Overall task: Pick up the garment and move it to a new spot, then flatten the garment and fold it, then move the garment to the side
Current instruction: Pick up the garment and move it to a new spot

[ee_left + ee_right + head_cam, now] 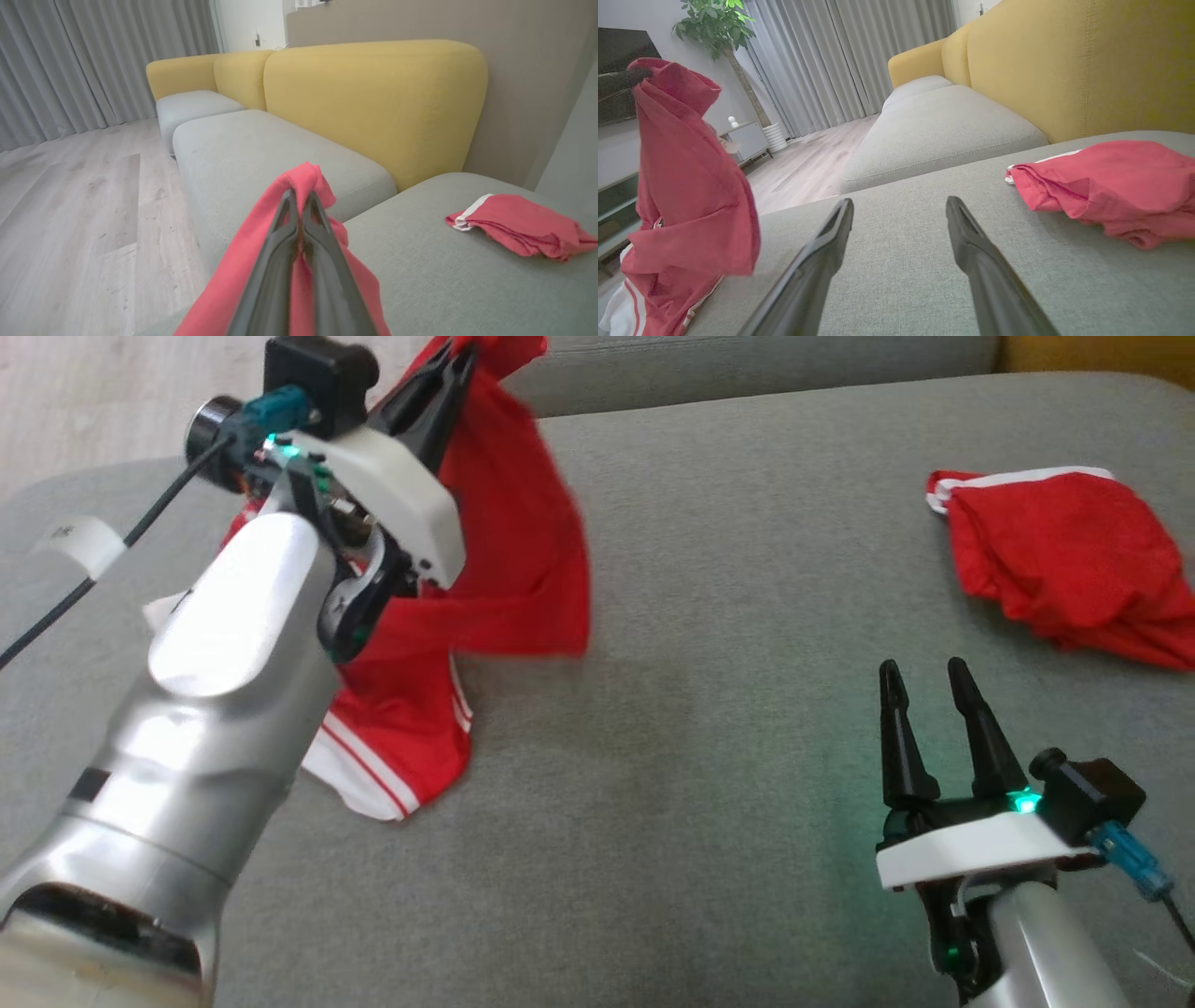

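Note:
A red garment (523,551) with white stripes hangs from my left gripper (456,353), which is raised at the upper left and shut on a top fold. The lower end, with its white hem, still rests on the grey cushion (709,747). In the left wrist view the closed fingers (299,198) pinch the red cloth (306,179). In the right wrist view the garment (686,186) hangs at the left. My right gripper (922,672) stands open low at the right, just above the cushion, with nothing between its fingers (831,242).
A second red garment (1074,555) with a white band lies crumpled on the cushion at the far right (1111,186). Yellow sofa backrests (373,102) rise behind. Wooden floor (70,210), grey curtains and a potted plant (719,28) lie beyond the cushion's left edge.

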{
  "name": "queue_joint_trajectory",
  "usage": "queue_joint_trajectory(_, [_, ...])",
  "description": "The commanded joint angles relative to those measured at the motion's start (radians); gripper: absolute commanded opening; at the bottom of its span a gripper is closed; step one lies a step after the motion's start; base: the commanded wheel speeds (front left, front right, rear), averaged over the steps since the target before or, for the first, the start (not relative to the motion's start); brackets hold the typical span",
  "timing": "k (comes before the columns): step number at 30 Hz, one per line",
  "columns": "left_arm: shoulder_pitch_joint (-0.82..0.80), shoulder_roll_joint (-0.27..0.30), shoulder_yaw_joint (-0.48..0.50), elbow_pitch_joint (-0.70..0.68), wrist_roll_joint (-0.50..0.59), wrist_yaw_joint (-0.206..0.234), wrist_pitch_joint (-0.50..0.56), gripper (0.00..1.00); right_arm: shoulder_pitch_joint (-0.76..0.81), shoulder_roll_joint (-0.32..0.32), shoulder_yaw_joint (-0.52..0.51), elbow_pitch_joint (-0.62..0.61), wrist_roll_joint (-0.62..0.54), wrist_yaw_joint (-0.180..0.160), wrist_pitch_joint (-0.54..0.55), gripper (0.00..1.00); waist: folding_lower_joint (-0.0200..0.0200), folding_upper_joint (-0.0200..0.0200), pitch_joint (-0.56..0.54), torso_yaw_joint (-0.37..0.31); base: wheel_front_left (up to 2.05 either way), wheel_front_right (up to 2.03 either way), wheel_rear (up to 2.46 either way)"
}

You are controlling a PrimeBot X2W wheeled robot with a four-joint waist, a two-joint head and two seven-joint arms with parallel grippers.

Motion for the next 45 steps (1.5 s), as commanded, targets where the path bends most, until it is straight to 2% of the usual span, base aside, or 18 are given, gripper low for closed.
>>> queue_joint_trajectory(1, [-0.071,0.021,0.041,-0.043,-0.011,0.01,0.002,0.0,-0.019,-0.004,0.028,-0.034,0.011,-0.001,-0.011,1.0,0.0001,0.0,-0.003,-0.014,0.0,0.0,0.0])
queue_joint_trajectory(12, [-0.105,-0.016,0.01,-0.177,0.005,0.046,0.038,0.0,-0.037,-0.004,0.068,-0.047,0.061,-0.001,-0.011,1.0,0.0001,0.0,0.018,-0.168,0.0,0.0,0.0])
queue_joint_trajectory(22, [-0.169,-0.076,-0.033,-0.143,0.031,0.045,0.029,0.02,-0.05,-0.004,0.114,-0.065,0.102,-0.001,-0.011,1.0,0.0001,0.0,0.055,-0.294,0.0,0.0,0.0])
queue_joint_trajectory(23, [-0.175,-0.075,-0.041,-0.122,0.04,0.042,0.019,0.43,-0.053,-0.004,0.117,-0.067,0.105,-0.001,-0.011,1.0,0.0001,0.0,0.059,-0.3,0.0,0.0,0.0])
queue_joint_trajectory(24, [-0.183,-0.071,-0.046,-0.096,0.053,0.041,0.004,1.0,-0.055,-0.004,0.12,-0.069,0.108,-0.001,-0.011,1.0,0.0001,0.0,0.063,-0.305,0.0,0.0,0.0])
queue_joint_trajectory(31, [-0.22,-0.055,-0.036,0.087,0.098,0.066,-0.141,1.0,-0.067,-0.004,0.132,-0.08,0.116,-0.001,-0.011,1.0,0.0001,0.0,0.091,-0.292,0.0,0.0,0.0])
queue_joint_trajectory(38, [-0.218,-0.045,-0.021,0.169,0.08,0.044,-0.238,1.0,-0.066,-0.004,0.094,-0.073,0.082,-0.001,-0.011,1.0,0.0001,0.0,0.085,-0.194,0.0,0.0,0.0])
queue_joint_trajectory(45, [-0.136,-0.005,0.0,0.162,0.061,0.05,-0.309,1.0,-0.055,-0.004,0.032,-0.063,0.044,-0.001,-0.011,1.0,0.0001,0.0,0.048,-0.097,0.0,0.0,0.0])
